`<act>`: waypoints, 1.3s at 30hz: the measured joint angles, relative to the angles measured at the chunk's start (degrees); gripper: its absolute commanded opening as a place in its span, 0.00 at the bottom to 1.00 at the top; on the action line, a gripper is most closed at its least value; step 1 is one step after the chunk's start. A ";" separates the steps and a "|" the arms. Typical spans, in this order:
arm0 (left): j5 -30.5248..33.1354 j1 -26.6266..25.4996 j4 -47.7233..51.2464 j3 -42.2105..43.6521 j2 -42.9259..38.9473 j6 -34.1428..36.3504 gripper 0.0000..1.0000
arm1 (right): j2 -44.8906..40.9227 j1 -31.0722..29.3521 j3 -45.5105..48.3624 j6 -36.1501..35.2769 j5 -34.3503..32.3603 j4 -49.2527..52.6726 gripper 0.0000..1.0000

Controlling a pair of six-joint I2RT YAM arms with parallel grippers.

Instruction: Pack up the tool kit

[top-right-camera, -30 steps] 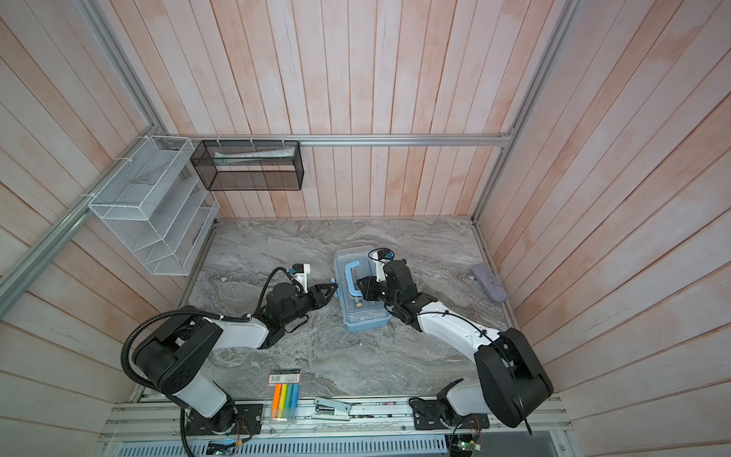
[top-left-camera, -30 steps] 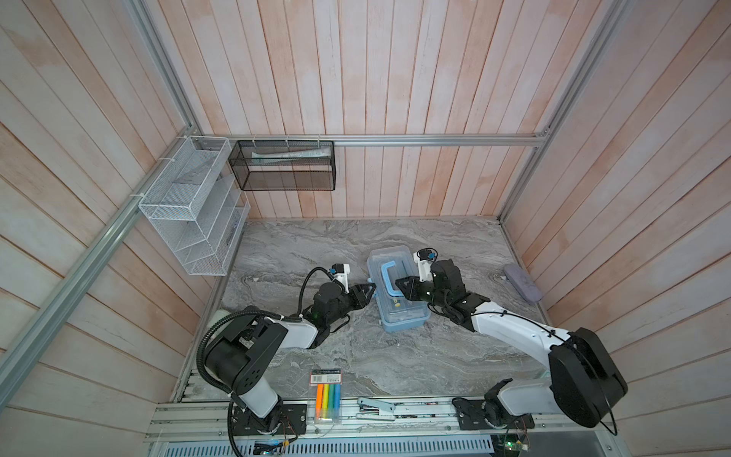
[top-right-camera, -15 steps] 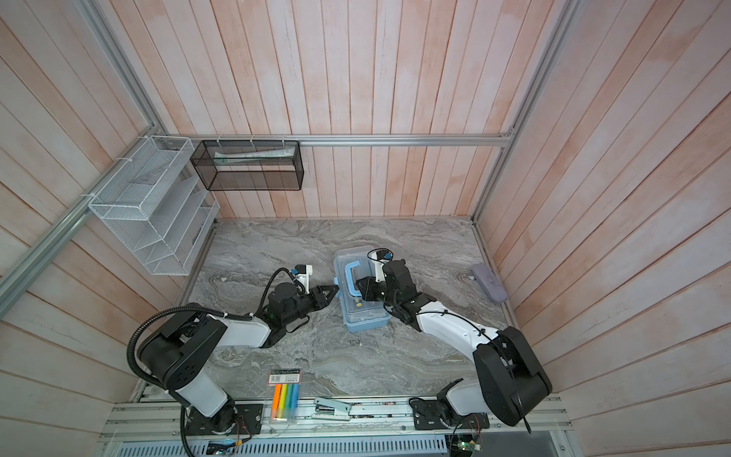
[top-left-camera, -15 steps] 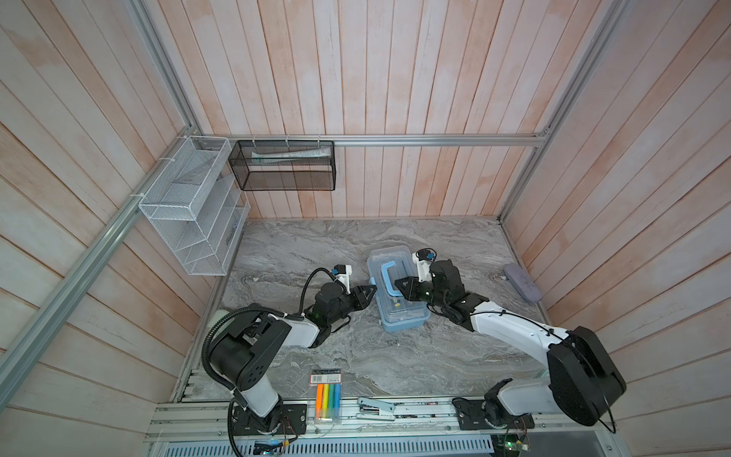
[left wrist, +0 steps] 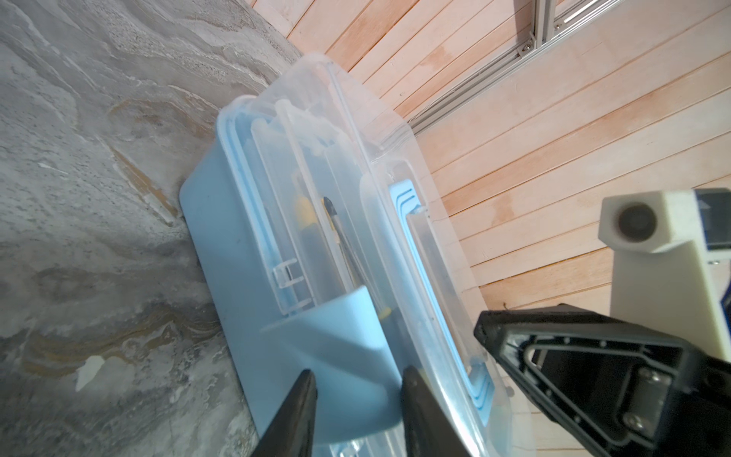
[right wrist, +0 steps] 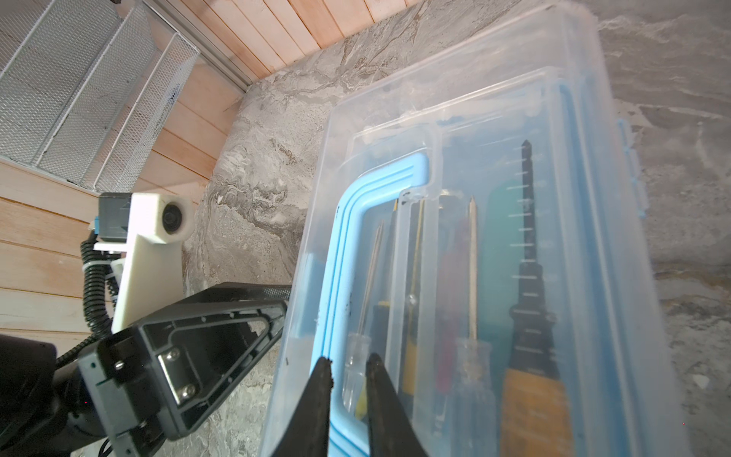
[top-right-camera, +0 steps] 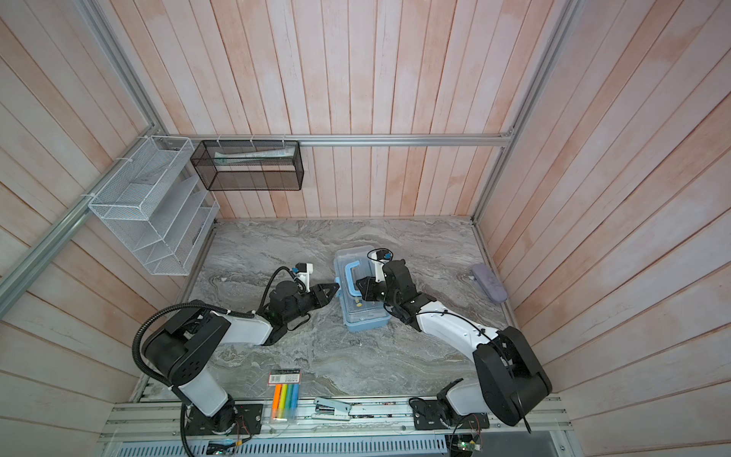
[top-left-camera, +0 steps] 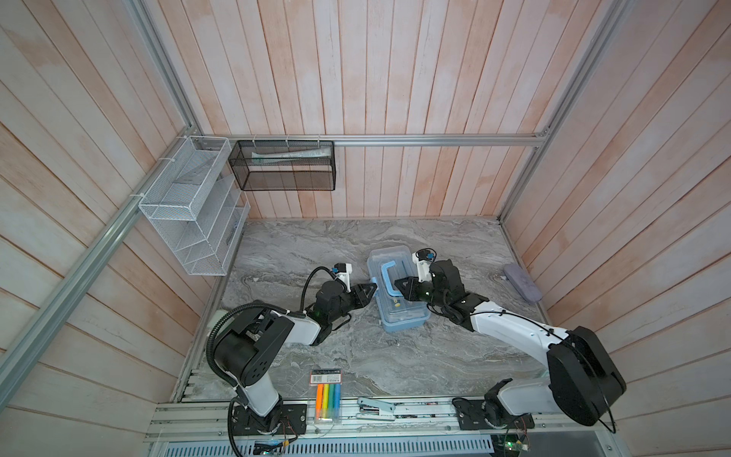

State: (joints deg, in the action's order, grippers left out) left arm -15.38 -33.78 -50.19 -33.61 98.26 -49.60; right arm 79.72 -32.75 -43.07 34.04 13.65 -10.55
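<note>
The tool kit (top-left-camera: 403, 316) (top-right-camera: 364, 316) lies mid-table, a light blue box (left wrist: 237, 257) under a clear lid (right wrist: 553, 118). Screwdrivers and a small saw show through the lid. My left gripper (top-left-camera: 372, 287) (top-right-camera: 336, 285) (left wrist: 360, 372) is at the box's left side, part open around the blue side latch (left wrist: 344, 340). From the right, my right gripper (top-left-camera: 396, 283) (top-right-camera: 358, 283) (right wrist: 348, 362) reaches over the lid. It is part open over the near bar of the blue handle (right wrist: 356, 190) (top-left-camera: 385, 273).
A flat pack of coloured markers (top-left-camera: 327, 395) and a stapler (top-left-camera: 375, 407) lie at the front edge. A grey-lilac case (top-left-camera: 522, 283) rests by the right wall. A white wire rack (top-left-camera: 190, 213) and a black mesh basket (top-left-camera: 283, 166) hang at the back left.
The left arm has shifted a little beside the box. The right arm and the tool kit have not visibly moved.
</note>
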 measured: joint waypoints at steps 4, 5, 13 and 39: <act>0.02 0.26 0.13 -0.59 0.35 -0.13 0.35 | 0.00 0.00 0.00 0.00 -0.02 0.02 0.20; 0.04 0.42 0.59 -0.94 0.39 -0.13 0.35 | 0.00 0.00 0.00 0.00 -0.02 0.00 0.20; 0.46 0.57 2.27 -1.81 0.35 0.35 0.34 | 0.15 0.00 0.00 0.02 0.00 -0.13 0.20; 0.96 0.37 10.80 -4.02 -1.77 3.13 0.37 | 1.18 0.00 -0.59 0.02 0.81 -0.42 0.20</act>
State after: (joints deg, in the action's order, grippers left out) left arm -14.41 -33.41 -39.40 -37.63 96.49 -46.48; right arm 80.90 -32.75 -43.66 34.06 14.46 -10.96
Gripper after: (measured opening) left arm 0.371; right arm 0.196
